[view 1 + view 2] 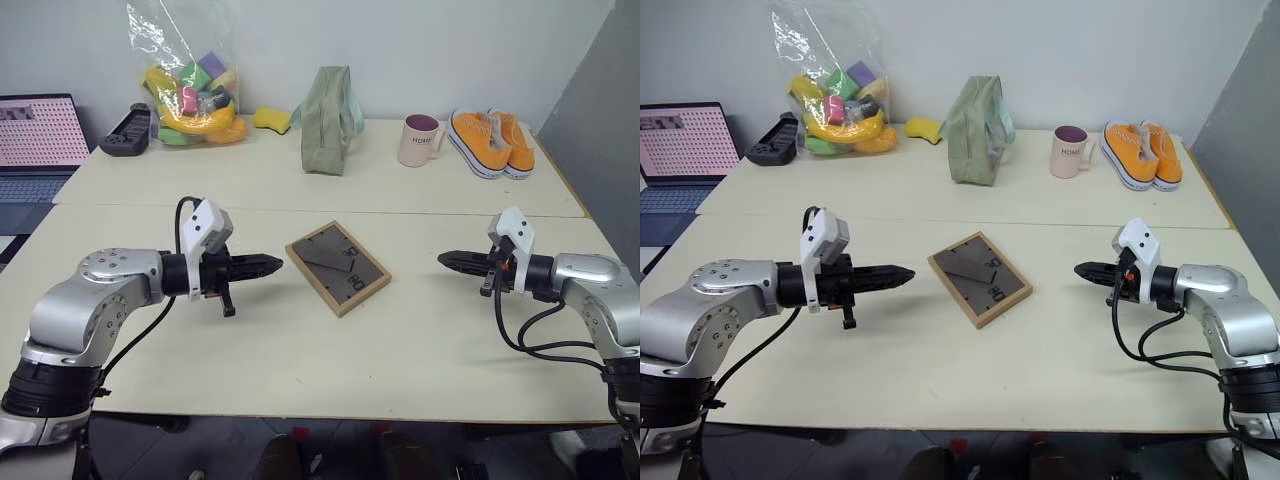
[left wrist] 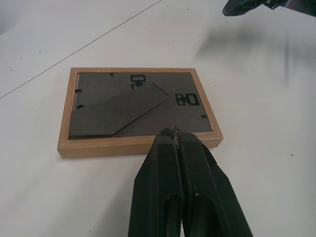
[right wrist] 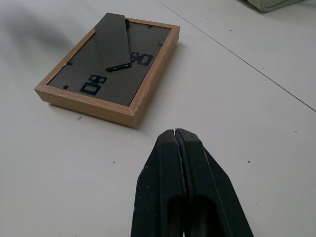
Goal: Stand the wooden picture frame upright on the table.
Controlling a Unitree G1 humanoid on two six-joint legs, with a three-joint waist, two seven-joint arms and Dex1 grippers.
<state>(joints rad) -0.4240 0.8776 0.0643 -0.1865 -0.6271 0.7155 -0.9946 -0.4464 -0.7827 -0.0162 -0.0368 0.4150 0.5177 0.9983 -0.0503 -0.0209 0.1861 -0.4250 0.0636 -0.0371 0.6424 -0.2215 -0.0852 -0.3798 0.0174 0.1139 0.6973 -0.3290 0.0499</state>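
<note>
Pale cream table (image 1: 420, 330) — light-wood picture frame (image 1: 338, 267) lying face-down between left gripper (image 1: 277, 265) and right gripper (image 1: 444, 259), both jaws together, empty.

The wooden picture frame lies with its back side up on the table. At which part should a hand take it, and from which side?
Probably the light-wood rim. The wooden picture frame lies flat, back up, on the table, so only its thin outer edges can be pinched. The left hand, shut, already points at the nearest edge; opening it there and coming in low from the frame's left seems best. The stand sticks up a little.
</note>
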